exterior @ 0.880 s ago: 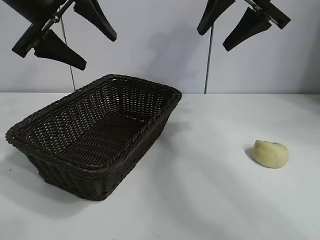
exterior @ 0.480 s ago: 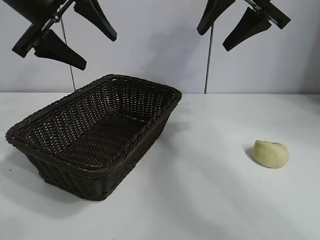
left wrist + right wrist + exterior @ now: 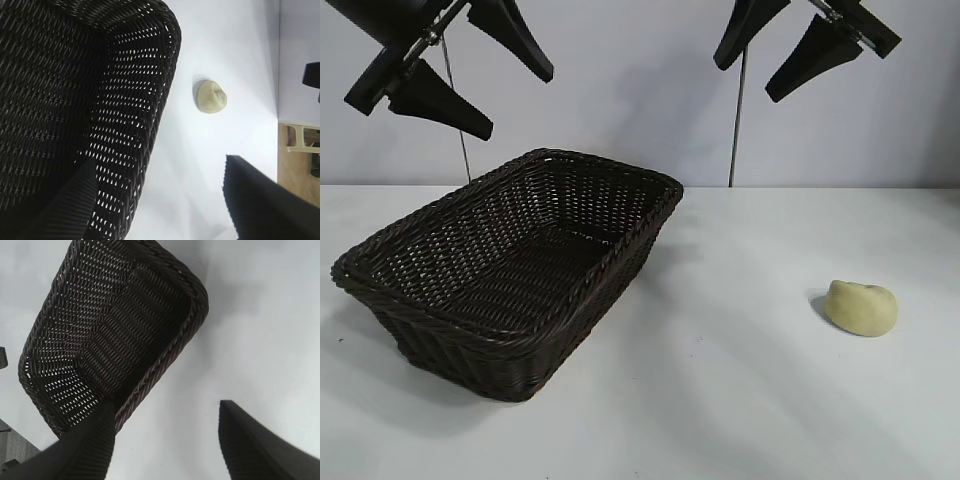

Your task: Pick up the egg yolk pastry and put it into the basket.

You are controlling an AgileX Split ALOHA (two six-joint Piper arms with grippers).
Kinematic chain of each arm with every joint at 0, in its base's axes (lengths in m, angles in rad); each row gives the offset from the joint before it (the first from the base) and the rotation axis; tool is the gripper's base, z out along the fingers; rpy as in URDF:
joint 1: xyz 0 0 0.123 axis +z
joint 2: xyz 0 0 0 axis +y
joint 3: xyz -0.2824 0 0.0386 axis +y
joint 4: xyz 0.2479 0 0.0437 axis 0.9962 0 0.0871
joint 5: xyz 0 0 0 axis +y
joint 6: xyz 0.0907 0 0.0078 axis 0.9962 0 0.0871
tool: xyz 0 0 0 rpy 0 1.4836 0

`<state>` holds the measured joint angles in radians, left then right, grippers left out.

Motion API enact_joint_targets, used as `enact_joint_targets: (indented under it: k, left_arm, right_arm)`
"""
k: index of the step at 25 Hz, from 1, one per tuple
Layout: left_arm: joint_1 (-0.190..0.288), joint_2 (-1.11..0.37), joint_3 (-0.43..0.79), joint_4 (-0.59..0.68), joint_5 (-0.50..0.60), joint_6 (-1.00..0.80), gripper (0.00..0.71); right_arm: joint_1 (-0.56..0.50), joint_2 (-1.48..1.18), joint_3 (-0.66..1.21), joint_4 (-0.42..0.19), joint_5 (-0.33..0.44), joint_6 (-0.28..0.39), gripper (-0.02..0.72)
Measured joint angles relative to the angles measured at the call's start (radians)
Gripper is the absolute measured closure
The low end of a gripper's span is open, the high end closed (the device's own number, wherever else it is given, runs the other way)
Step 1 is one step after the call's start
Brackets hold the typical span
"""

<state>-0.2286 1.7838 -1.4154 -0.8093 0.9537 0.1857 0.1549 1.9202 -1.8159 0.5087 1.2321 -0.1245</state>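
My right claw [image 3: 790, 50] is high over the table [image 3: 720, 400], jaws apart, holding nothing. Egg yolk pastry [image 3: 861, 307] sits far below it. Basket [image 3: 510, 265] is under my left claw [image 3: 480, 75], also apart.

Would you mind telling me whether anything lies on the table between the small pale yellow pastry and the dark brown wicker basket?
Nothing visible does. The small pale yellow domed egg yolk pastry sits alone on the white table, with only bare surface between it and the dark brown woven wicker basket. Both the left gripper and right gripper hang open high above.
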Motion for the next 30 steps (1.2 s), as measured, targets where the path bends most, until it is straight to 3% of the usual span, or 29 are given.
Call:
enact_joint_targets:
  k: [12, 17, 30]
  left_arm:
    - [0.000, 0.000, 0.000, 0.000, -0.019, -0.020, 0.193]
    - [0.000, 0.000, 0.000, 0.006, 0.009, -0.122, 0.193]
    - [0.000, -0.158, 0.000, 0.241, 0.076, -0.417, 0.193]
  right_arm:
    - [0.000, 0.000, 0.000, 0.000, -0.002, 0.000, 0.260]
    - [0.000, 0.000, 0.000, 0.000, -0.004, 0.000, 0.260]
    - [0.000, 0.000, 0.000, 0.001, -0.004, 0.000, 0.260]
